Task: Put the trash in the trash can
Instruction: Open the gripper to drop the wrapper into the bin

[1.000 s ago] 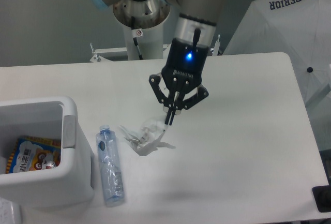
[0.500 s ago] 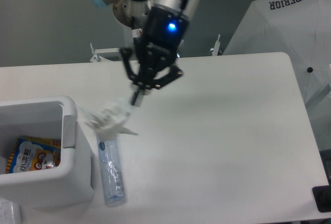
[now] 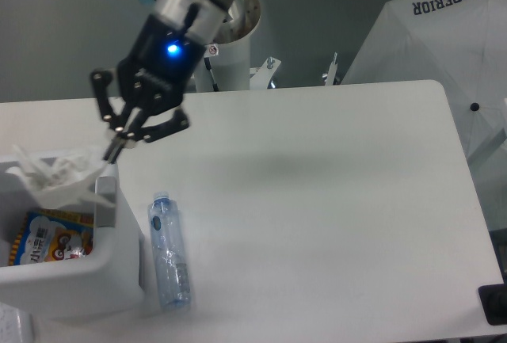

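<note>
My gripper [image 3: 112,153] is shut on the crumpled clear plastic wrapper [image 3: 55,175], which hangs from the fingertips over the open top of the white trash can [image 3: 119,280] at the left edge. On the table just right of the can lies the clear plastic water bottle [image 3: 169,252], its pale blue cap pointing away from the camera.
Inside the trash can lies a colourful printed packet [image 3: 43,240]. A white folded umbrella-like cover marked SUPERIOR [image 3: 444,34] stands at the back right. The arm's base column [image 3: 230,50] rises behind the table's far edge.
The gripper has carried the wrapper up off the table and leftward, from the middle of the table to above the trash can. The bottle has stayed put.
</note>
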